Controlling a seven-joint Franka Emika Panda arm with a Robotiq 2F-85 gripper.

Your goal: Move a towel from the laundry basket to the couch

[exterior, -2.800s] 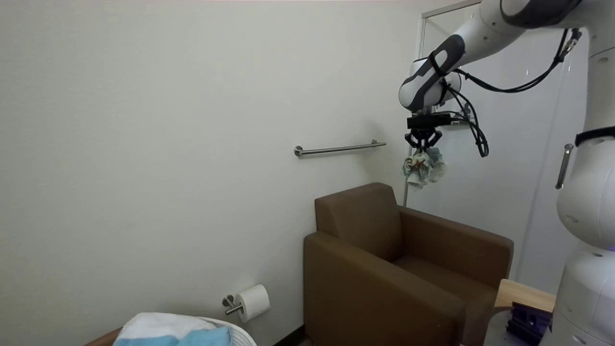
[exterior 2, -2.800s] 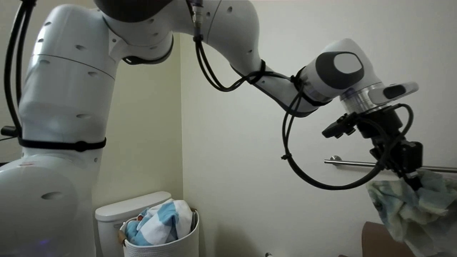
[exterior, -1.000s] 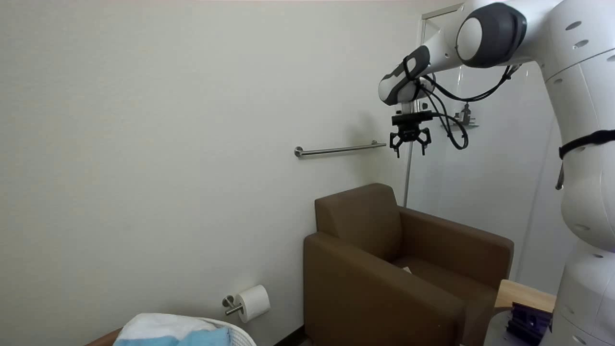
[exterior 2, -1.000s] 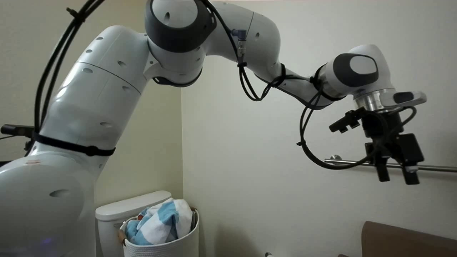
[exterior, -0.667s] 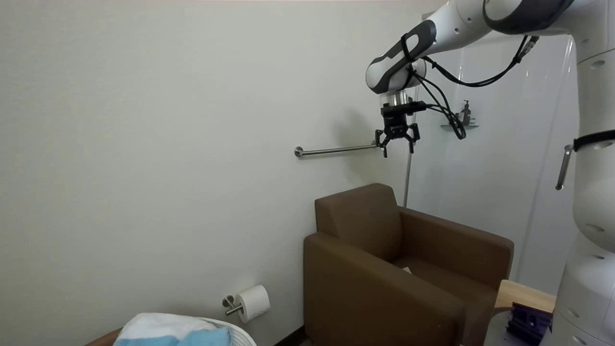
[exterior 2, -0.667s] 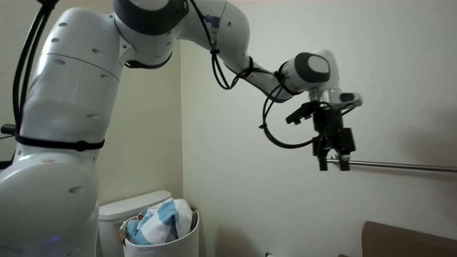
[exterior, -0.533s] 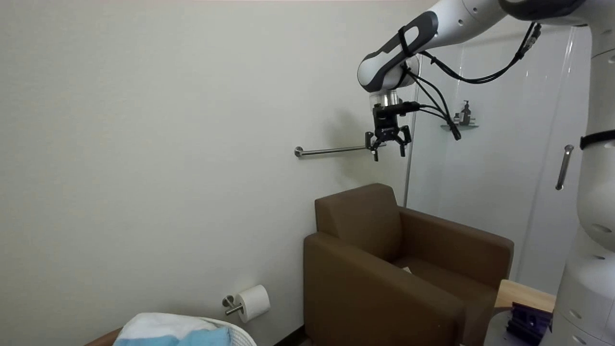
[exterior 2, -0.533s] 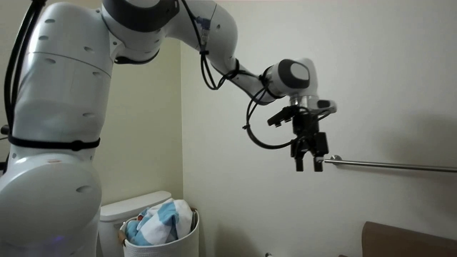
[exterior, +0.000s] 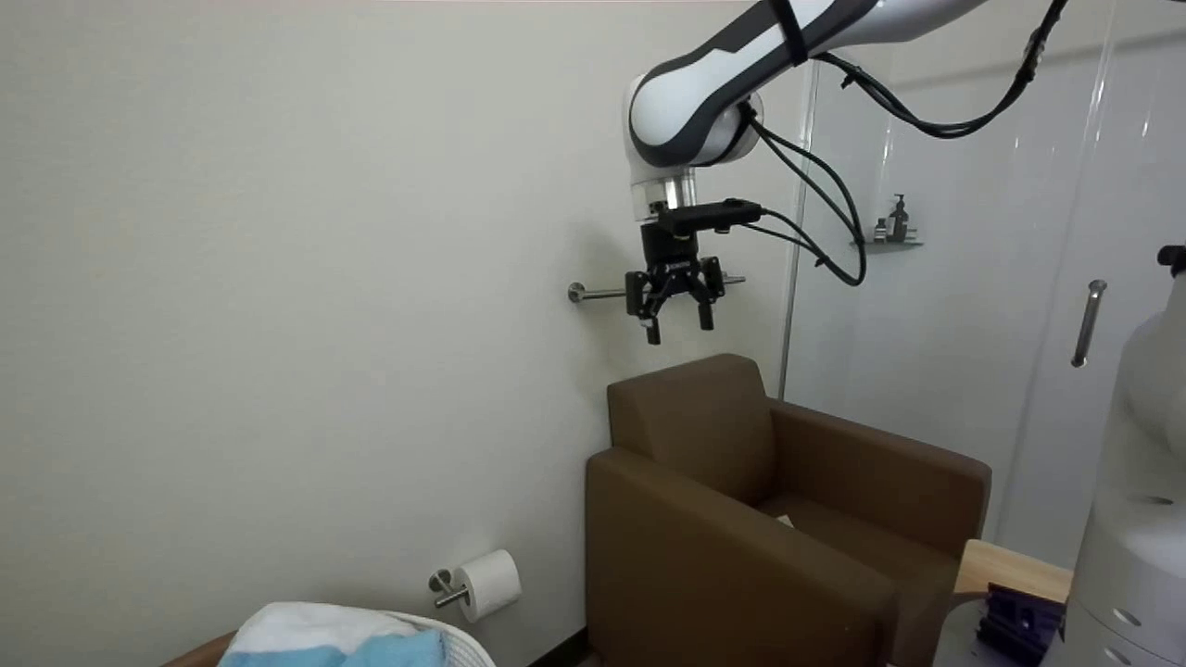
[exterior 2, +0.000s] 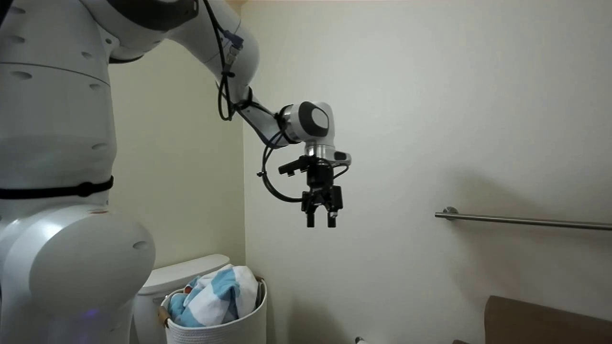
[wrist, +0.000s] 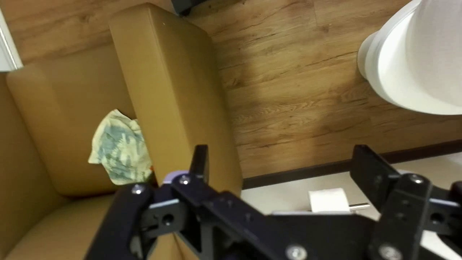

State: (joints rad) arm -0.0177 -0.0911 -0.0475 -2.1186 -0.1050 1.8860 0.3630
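Observation:
A pale green and cream towel [wrist: 122, 148] lies crumpled on the seat of the brown couch [wrist: 187, 86], against the inside of an armrest, in the wrist view. Only a small light corner of that towel [exterior: 785, 521] shows over the armrest in an exterior view. High above the couch, beside its backrest, hangs my gripper [exterior: 680, 324], pointing down. Its fingers [wrist: 371, 173] stand wide apart with nothing between them. The white laundry basket [exterior 2: 239, 332] holds a bunched blue-and-white towel [exterior 2: 224, 291], well below and to the left of the gripper [exterior 2: 321, 220] there.
A metal towel bar [exterior 2: 526, 221] runs along the wall behind the gripper. Below, a toilet paper roll [exterior: 488, 585] sticks out from the wall. A toilet [exterior 2: 186, 272] stands behind the basket. A purple object [exterior: 1019, 622] lies near the arm's base.
Earlier the gripper was shut on the pale towel; it has opened and the towel has dropped onto the couch seat. Since then the arm has swung away from the couch, toward the basket's side.

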